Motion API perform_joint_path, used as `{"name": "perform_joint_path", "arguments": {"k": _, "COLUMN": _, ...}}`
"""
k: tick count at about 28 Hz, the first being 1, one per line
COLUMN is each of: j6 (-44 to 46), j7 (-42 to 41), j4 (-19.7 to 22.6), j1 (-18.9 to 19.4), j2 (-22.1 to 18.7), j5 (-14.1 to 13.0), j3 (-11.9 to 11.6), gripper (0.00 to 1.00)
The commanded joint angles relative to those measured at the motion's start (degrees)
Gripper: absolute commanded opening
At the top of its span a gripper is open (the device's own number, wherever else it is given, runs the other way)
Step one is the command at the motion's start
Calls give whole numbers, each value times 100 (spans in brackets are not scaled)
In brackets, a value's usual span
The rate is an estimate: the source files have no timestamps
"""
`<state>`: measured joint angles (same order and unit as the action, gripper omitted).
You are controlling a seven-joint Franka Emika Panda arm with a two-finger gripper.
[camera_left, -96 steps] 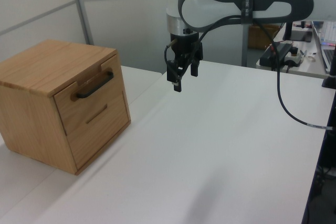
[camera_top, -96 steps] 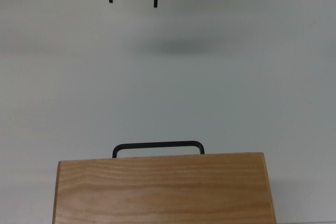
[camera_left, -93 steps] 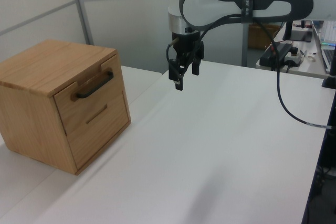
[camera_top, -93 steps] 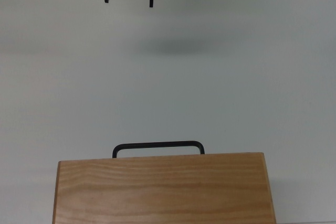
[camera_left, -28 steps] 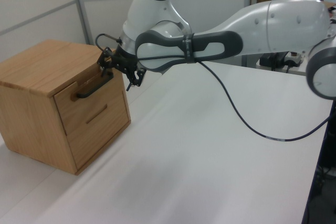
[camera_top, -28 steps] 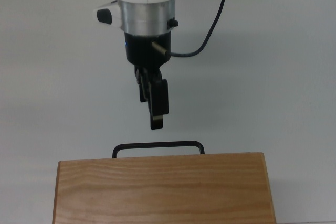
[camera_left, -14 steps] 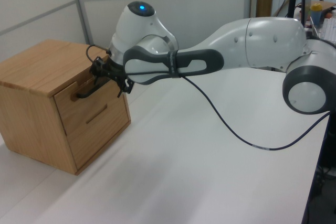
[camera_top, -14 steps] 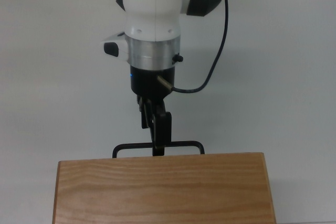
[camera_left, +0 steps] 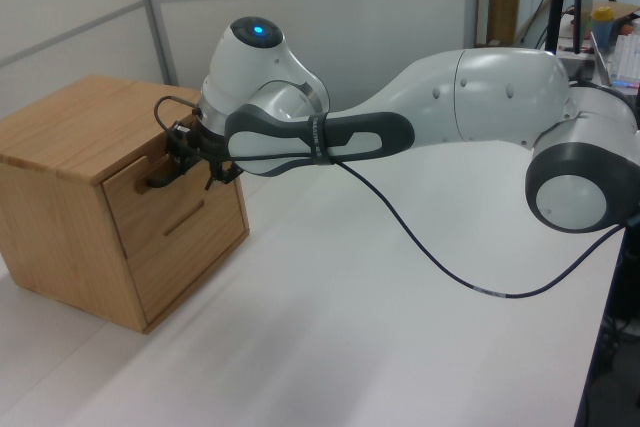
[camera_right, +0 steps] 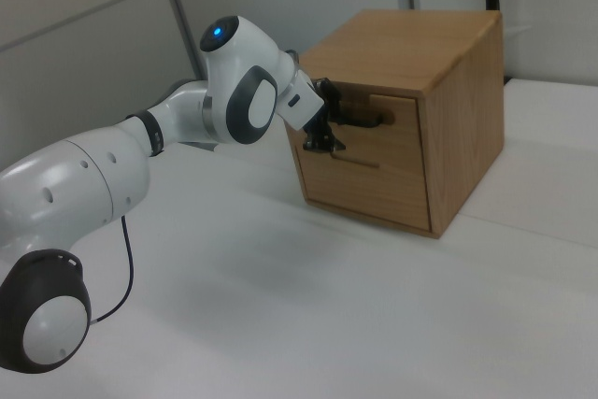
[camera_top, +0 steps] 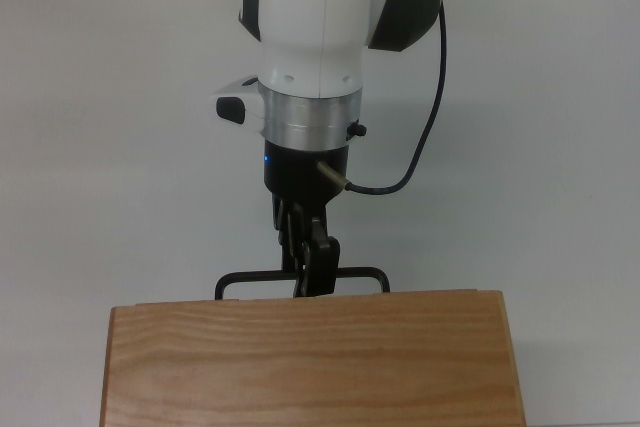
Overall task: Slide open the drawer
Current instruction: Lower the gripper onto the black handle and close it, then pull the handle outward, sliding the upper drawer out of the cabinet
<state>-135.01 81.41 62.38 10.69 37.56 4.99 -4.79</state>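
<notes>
You are viewing the gripper (camera_top: 311, 282) sitting at the middle of the drawer (camera_left: 165, 194) handle (camera_top: 352, 274), at the cabinet (camera_right: 425, 91) front's top. Whether the jaws are closing on the bar cannot be told. The cabinet is resting on the white counter (camera_top: 520, 147).

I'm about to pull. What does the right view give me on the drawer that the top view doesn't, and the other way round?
Of the two, only the right view shows the drawer front, sitting about flush with the cabinet, and a second panel beneath it. Only the top view shows the whole handle bar end to end, with the gripper meeting it near its middle. Both show the gripper at the handle and the cabinet's wood-grain top; neither settles whether the drawer has started to move.
</notes>
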Motion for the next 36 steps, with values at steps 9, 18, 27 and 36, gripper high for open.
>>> {"name": "perform_joint_path", "arguments": {"k": 9, "j6": 27, "j7": 314, "j4": 518, "j1": 109, "j2": -502, "j5": 468, "j3": -31, "gripper": 0}}
{"name": "perform_joint_path", "arguments": {"k": 18, "j6": 27, "j7": 253, "j4": 1355, "j1": 65, "j2": -1233, "j5": 486, "j3": 75, "gripper": 0}}
{"name": "perform_joint_path", "arguments": {"k": 27, "j6": 53, "j7": -46, "j4": 2233, "j1": 56, "j2": -1997, "j5": 459, "j3": 75, "gripper": 0}}
{"name": "perform_joint_path", "arguments": {"k": 36, "j6": 80, "j7": -397, "j4": 2998, "j1": 47, "j2": -2551, "j5": 450, "j3": 75, "gripper": 0}}
